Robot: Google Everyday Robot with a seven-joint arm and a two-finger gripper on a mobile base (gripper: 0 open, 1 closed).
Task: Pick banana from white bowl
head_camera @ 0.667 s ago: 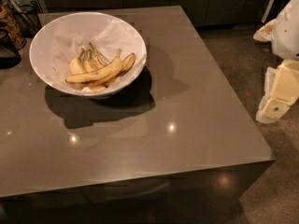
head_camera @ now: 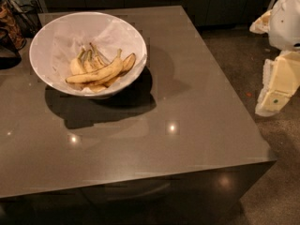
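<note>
On the grey worktop, toward its back left corner, stood the white bowl. It was lined with crumpled white paper, which probably cushioned the fruit and let it settle into the low front part of the bowl. The banana lay on its side across the top of that pile. Its long curve ran from lower left up to a thin stem tip at upper right, and it rested against the shorter bananas bunched behind it. Lying uppermost and nearest the front wall, it looked like the piece most open to a grasp from above.

The hand hung past the right edge of the worktop, over the speckled floor, below a white segment of the arm. It touched nothing. It stood fully open.

The banana therefore lay well apart from the hand, to its left and somewhat farther back, with almost the whole bare width of the worktop between them. Judging from the deep wall of the bowl, a sideways reach would likely be blocked. The hand would probably have to cross over the rim and descend. The loose paper could be caught up along with the fruit.
</note>
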